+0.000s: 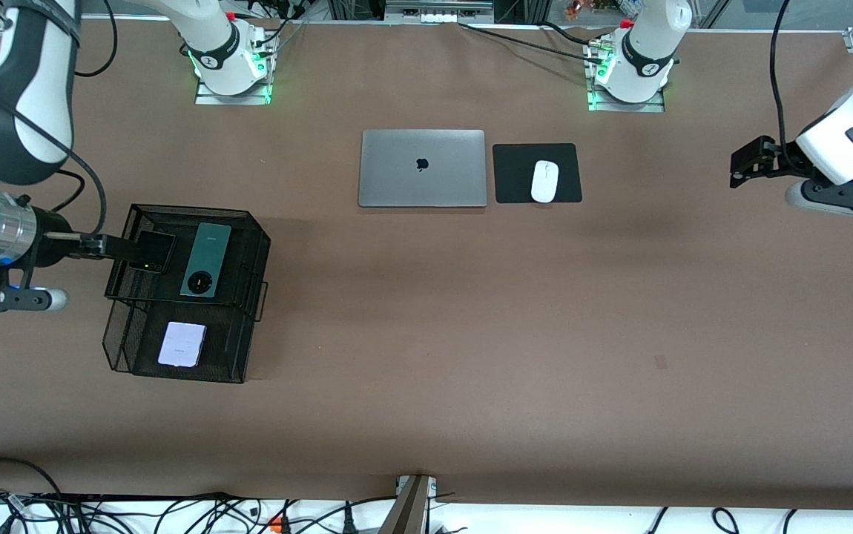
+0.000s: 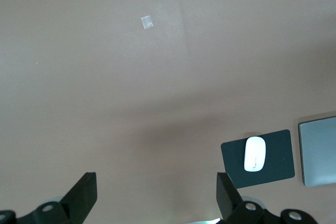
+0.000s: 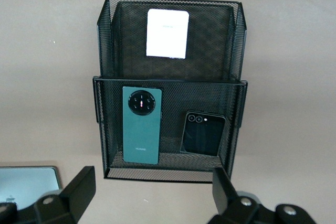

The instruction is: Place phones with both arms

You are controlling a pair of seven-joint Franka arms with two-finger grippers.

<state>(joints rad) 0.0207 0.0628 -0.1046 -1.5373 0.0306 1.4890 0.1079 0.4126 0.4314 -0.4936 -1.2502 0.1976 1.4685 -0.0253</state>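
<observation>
Right end effector (image 3: 152,195) hangs above the upper tier of the black mesh rack (image 1: 245,245) near the counter's edge at the right arm's end, fingers apart and empty, well above the black phone (image 3: 202,133) lying beside the green phone (image 3: 142,125). Its lower tier holds the lilac phone (image 3: 167,33). Left end effector (image 2: 157,192), spread wide, waits above bare counter (image 1: 471,334) at its own end.

The brown table (image 1: 426,356) carries a black mesh rack (image 1: 237,348), grey laptop (image 1: 422,167) and mousepad (image 1: 515,174) (white mouse (image 1: 544,181) atop).
</observation>
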